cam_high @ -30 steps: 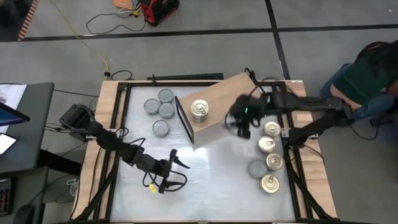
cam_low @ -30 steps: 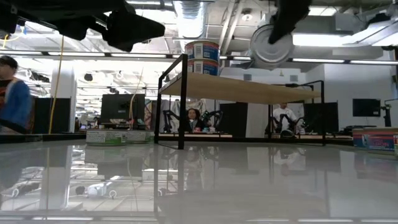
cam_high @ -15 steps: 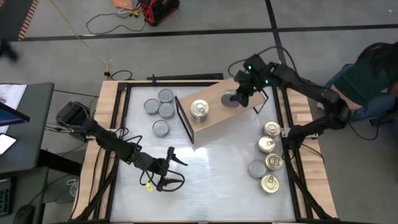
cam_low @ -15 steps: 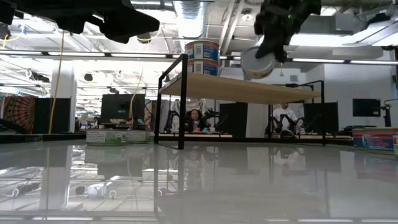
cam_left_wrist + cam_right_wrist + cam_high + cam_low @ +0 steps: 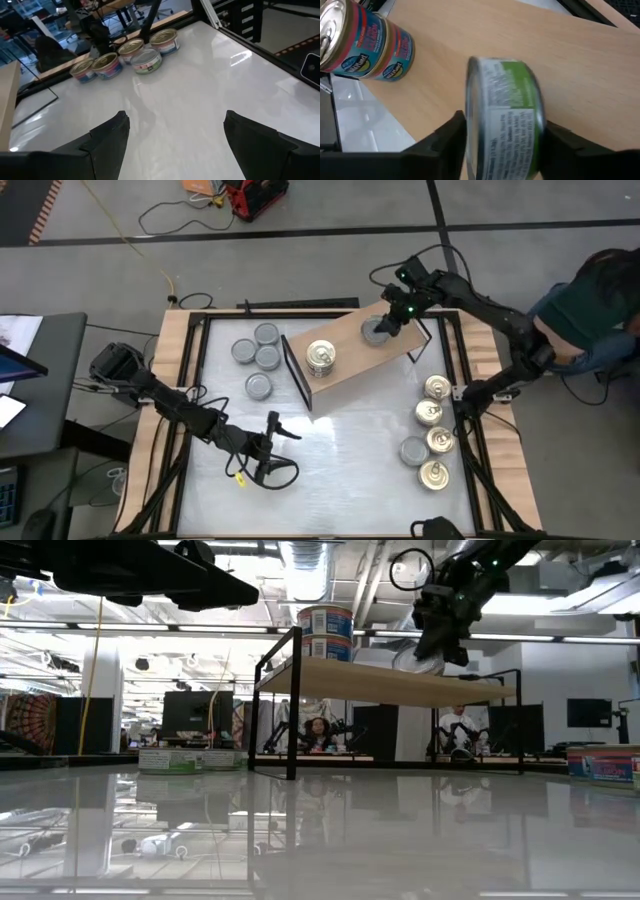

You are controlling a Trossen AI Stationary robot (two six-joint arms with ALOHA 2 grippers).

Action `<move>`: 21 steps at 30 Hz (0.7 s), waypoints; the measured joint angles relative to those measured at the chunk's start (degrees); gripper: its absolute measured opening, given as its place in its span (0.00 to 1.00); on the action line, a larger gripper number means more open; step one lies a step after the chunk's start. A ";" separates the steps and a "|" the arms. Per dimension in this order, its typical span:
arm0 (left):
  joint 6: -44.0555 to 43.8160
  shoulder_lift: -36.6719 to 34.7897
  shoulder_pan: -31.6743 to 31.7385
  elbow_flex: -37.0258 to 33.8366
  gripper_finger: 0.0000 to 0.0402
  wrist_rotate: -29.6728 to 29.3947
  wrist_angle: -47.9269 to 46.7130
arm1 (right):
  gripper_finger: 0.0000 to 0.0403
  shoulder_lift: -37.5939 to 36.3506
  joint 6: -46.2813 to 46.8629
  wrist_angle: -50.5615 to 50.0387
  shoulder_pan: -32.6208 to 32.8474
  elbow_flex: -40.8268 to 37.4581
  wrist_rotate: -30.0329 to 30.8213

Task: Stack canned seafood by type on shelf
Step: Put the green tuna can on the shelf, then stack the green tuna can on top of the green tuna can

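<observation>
The shelf is a tan board on a black frame at the table's far middle. On its left part stands a stack of two gold-lidded tins. My right gripper hangs low over the board's far right part, opening around a grey-topped tin with a green label, which shows blurred. Several grey-topped tins stand on the table left of the shelf. Several more tins stand in a row at the right. My left gripper stands open over the near middle of the table, nothing between its fingers. My right gripper has the tin between its two fingers, one finger at the grey flat end and the other at the opposite end. It slants down from the table's far right. The tin is tilted, its label wall toward the wrist; whether its lower rim rests on the board, I cannot tell.
The shelf's black end frame stands upright at its left side. Bare white tabletop lies between the two tin groups. A person sits beyond the table's right edge.
My right gripper has swung from just in front of the shelf's right part toward the far edge and over the shelf, rolling and sinking. The tin, first held high on edge with a round face toward the near edge, now sits low at the board.
</observation>
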 joint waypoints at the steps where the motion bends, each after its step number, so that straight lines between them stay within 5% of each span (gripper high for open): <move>1: 0.19 0.00 0.06 0.00 0.77 0.00 0.00 | 0.62 0.00 0.00 -0.01 -0.24 0.00 0.38; 6: 0.14 0.00 0.55 0.00 0.77 0.03 -0.23 | 0.72 0.03 -0.22 -1.92 -1.55 1.99 6.23; 14: -0.29 0.00 0.68 0.00 0.77 0.11 -0.70 | 0.72 -5.52 -0.25 -3.50 -1.76 5.57 13.57; 17: -0.31 0.00 0.68 0.00 0.77 0.07 -0.78 | 0.72 -8.73 -1.32 -4.87 2.79 5.62 15.82; 21: -0.40 0.00 0.68 0.00 0.77 -1.94 -1.96 | 0.72 -12.22 -0.50 -6.82 13.45 5.62 27.60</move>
